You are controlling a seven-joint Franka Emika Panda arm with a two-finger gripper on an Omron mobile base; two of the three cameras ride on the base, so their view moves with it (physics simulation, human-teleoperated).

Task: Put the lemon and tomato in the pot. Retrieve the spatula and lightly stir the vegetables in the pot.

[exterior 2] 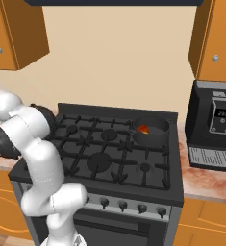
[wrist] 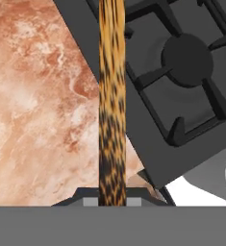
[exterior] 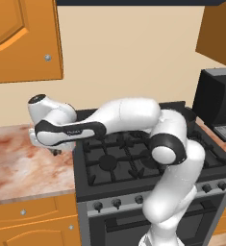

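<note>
Hand view showed the gripper pinching the spatula, jaws pressed on its near end; its long axis ran straight away from the hand, over the seam between the marbled counter and the stove.

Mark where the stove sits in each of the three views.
Left base view: stove at centre and right, partly behind the arm.
Right base view: stove across the centre.
Hand view: stove at upper right, right of the spatula.
Shared landmark: black burner grates.
</note>
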